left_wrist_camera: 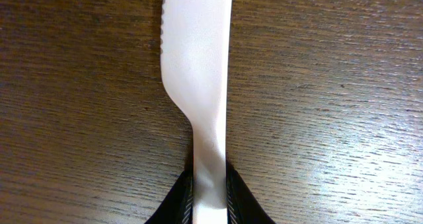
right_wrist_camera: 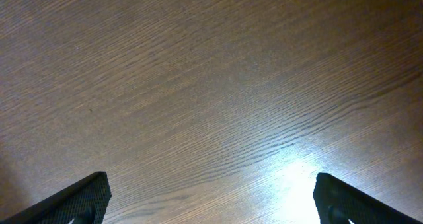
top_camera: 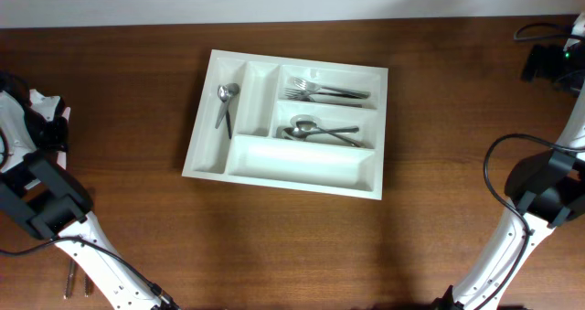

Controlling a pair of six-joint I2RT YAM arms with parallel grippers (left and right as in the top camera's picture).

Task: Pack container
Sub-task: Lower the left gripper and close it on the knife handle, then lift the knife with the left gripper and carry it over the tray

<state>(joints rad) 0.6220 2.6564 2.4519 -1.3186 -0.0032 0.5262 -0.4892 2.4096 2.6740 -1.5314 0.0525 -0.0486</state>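
Note:
The container (top_camera: 302, 166), a white five-compartment cutlery tray, sits mid-table in the overhead view. Its leftmost narrow compartment holds a spoon (top_camera: 226, 100). Forks (top_camera: 324, 91) lie in the upper long compartment and spoons (top_camera: 320, 130) in the middle one. The front long compartment shows only white plastic. In the left wrist view my left gripper (left_wrist_camera: 210, 197) is shut on the handle of a white plastic knife (left_wrist_camera: 197, 65). Its serrated blade points away over the wood. My right gripper (right_wrist_camera: 211, 197) stands wide open above bare tabletop, holding nothing.
Two dark utensils (top_camera: 71, 278) lie by the left arm's base at the table's front left. A black cable (top_camera: 494, 168) loops beside the right arm (top_camera: 548, 189). My black right gripper hangs above the table near the far right corner.

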